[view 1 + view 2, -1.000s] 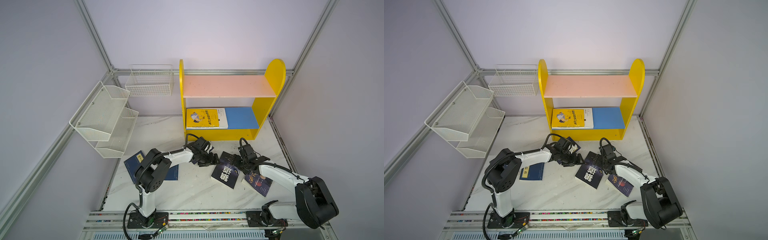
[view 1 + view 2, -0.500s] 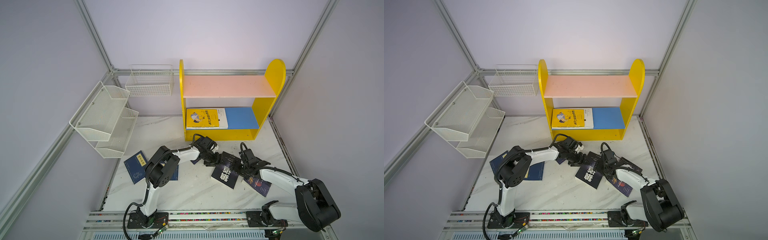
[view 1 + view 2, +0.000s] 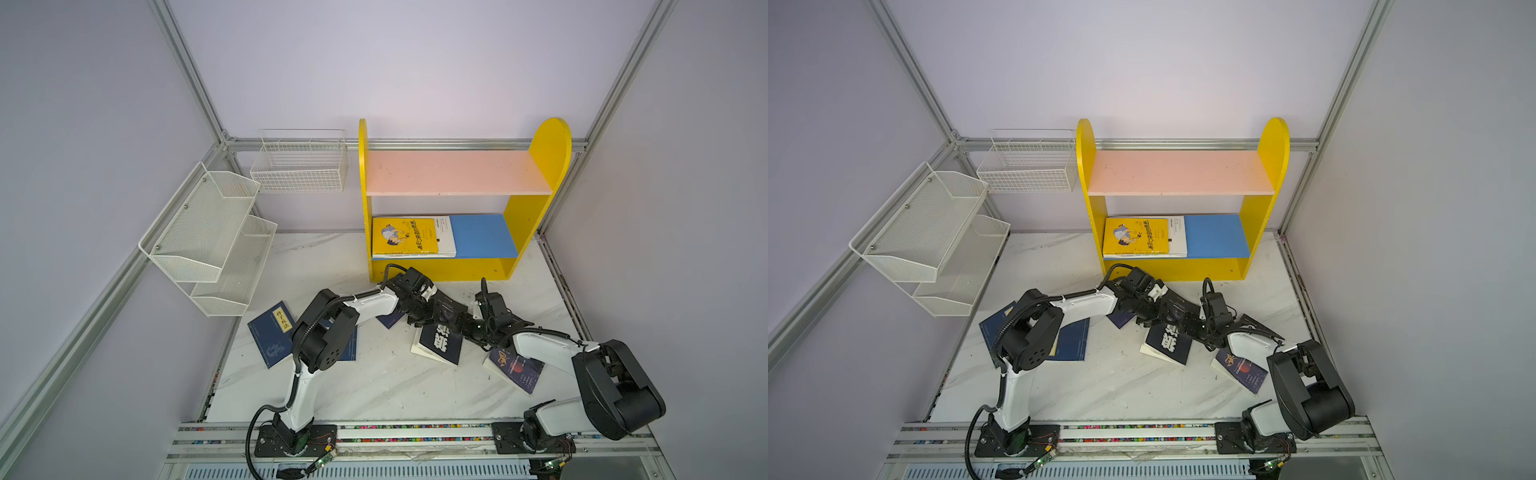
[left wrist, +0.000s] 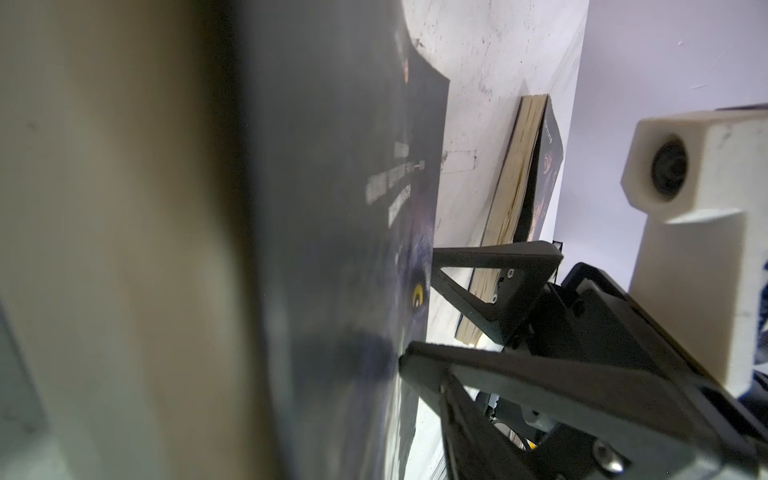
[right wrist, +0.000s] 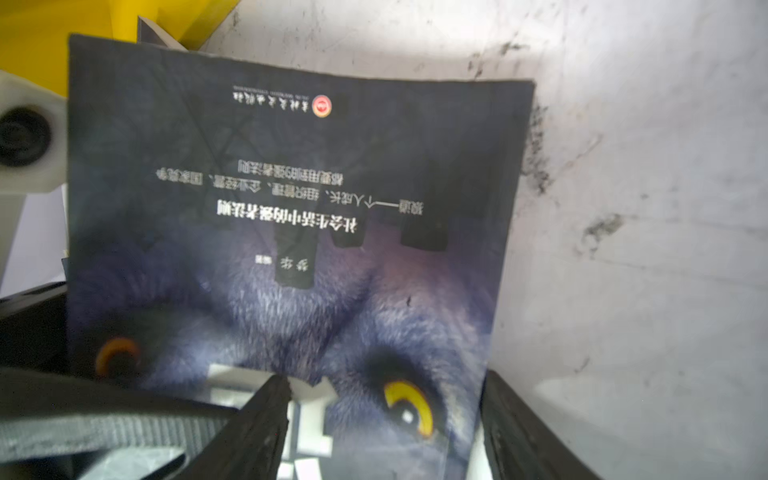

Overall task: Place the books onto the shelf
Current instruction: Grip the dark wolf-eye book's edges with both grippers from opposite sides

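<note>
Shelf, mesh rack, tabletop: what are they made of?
Shelf: likely painted wood or fibreboard, matte; flat thick boards with cut edges.
Mesh rack: white-coated metal by the look; fine see-through perforation, wire rim.
Tabletop: marble look, white with grey veins, scuffed; whether stone or laminate, I cannot tell.

Shelf (image 3: 549, 158) yellow sides, pink upper board (image 3: 449, 172), blue lower board (image 3: 484, 237); yellow book (image 3: 399, 237); dark blue-grey wolf-face book (image 5: 291, 257), amber eyes; white grey-veined table (image 3: 374, 384).

Yellow book (image 3: 405, 236) flat on the blue lower board (image 3: 482, 235) of the shelf (image 3: 548, 149); dark wolf-cover book (image 3: 439, 344) before it.
</note>
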Controlling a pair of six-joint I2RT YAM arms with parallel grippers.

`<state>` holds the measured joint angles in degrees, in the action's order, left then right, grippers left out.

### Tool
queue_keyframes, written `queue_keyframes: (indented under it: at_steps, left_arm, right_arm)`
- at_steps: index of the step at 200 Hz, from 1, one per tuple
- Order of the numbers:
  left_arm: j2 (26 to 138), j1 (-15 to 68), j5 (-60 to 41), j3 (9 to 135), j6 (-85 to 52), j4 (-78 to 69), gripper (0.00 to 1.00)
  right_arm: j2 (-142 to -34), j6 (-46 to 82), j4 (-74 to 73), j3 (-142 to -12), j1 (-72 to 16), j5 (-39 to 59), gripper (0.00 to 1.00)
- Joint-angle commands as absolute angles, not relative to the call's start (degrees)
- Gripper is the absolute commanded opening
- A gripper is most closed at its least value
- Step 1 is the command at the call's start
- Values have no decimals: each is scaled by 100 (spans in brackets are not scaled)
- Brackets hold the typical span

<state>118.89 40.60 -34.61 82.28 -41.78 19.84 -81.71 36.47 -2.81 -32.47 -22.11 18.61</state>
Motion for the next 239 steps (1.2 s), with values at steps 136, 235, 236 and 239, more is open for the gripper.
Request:
queue_keyframes:
  at_steps: [136,235,236,239]
  left_arm:
    - [10575,4235,-2578,8300,-3990,2246,59]
    - [10722,4245,-2584,8287,-4148,2586,38]
    - [10727,4245,-2589,8283,-4148,2585,37]
    - [10735,4245,-2585,8280,-4151,2581,37]
  right_arm:
    - [-8419,3560,-102,-2891,-2344,2280,67]
    - [-8627,3568,-185,-2997,-2342,2324,62]
    - [-8629,3568,-189,-2997,-2344,2327,62]
    - [-8616,3568,-185,-3009,-2339,2330,62]
